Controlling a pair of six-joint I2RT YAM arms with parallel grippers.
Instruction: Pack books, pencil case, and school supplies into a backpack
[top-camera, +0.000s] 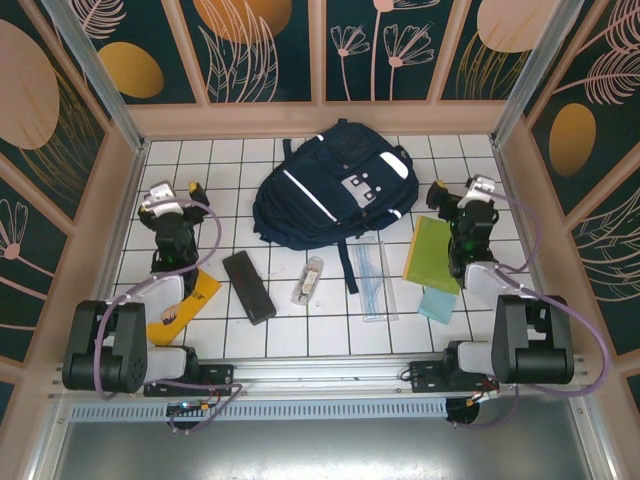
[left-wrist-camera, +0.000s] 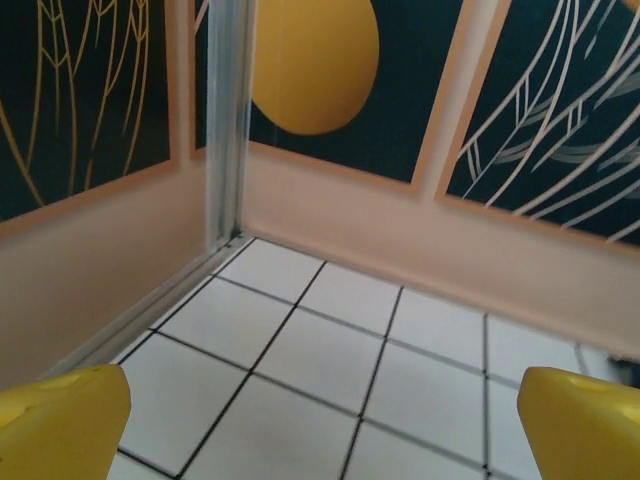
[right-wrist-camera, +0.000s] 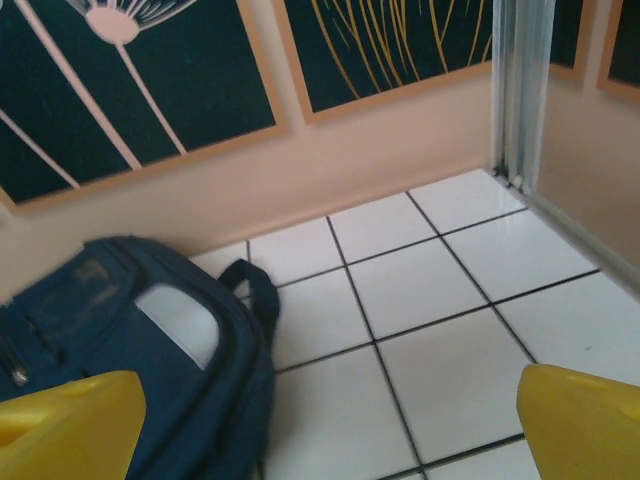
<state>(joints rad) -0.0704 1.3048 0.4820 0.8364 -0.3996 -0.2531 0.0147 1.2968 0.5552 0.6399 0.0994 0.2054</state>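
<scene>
We log: yellow-green book (top-camera: 431, 254), unpacked.
Right gripper (top-camera: 443, 196), spread and empty, is nearest; the book lies base-ward of it, lengthwise near-to-far. Left gripper (top-camera: 190, 190) likewise spread.

Backpack (top-camera: 335, 185): navy, white stripes, grey patch. Front-left of it, pencil case (top-camera: 248, 286) black. Right of it, book (top-camera: 432, 254) yellow-green; pad (top-camera: 438, 304) light teal. Floor (top-camera: 300, 335): white tiles, dark grid.

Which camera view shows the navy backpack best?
The top external view: the whole backpack lies in sight from above, with its white stripes and grey patch. The right wrist view catches one blurred end of it, low on the left.
</scene>
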